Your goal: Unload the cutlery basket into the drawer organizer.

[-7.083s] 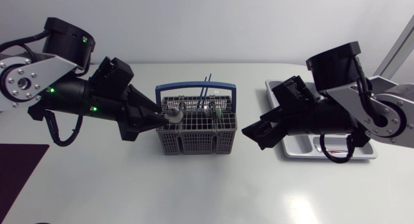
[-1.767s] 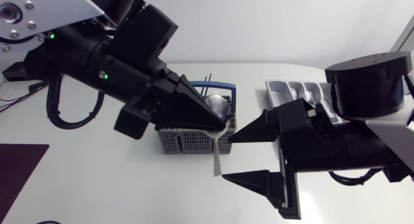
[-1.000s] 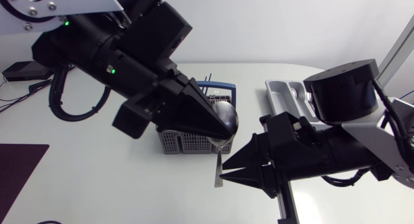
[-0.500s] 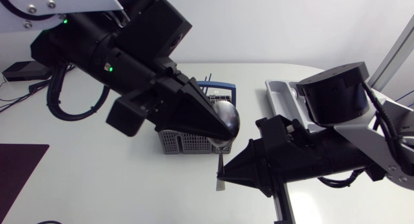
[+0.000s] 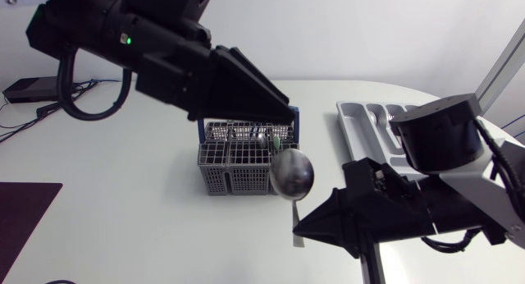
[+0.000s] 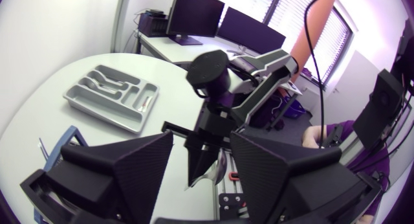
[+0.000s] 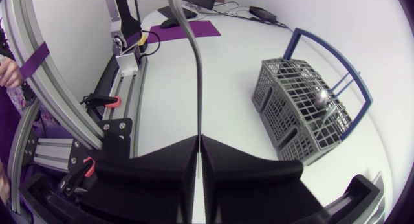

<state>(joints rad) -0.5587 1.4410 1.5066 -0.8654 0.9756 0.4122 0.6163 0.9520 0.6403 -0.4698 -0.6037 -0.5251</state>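
A large metal spoon (image 5: pixel 291 174) hangs bowl-up in front of the grey cutlery basket (image 5: pixel 238 162). My right gripper (image 5: pixel 302 229) is shut on the lower end of its handle (image 7: pixel 196 75), which in the right wrist view stands straight up from between the closed fingers (image 7: pixel 162 162). My left gripper (image 5: pixel 283 113) is above the basket's blue handle, apart from the spoon. In the left wrist view its fingers (image 6: pixel 139 166) stand open with nothing between them. The silver drawer organizer (image 5: pixel 361 120) lies at the back right. Several pieces of cutlery (image 5: pixel 268 139) still stand in the basket.
My right arm (image 5: pixel 439 144) hangs over the organizer's near end. A dark purple mat (image 5: pixel 25 214) lies at the table's left edge. The white tabletop (image 5: pixel 148 235) in front of the basket is bare.
My left gripper has opened, let go of the spoon and drawn back up. My right gripper has shut on the handle and carried the spoon slightly right and toward the front.
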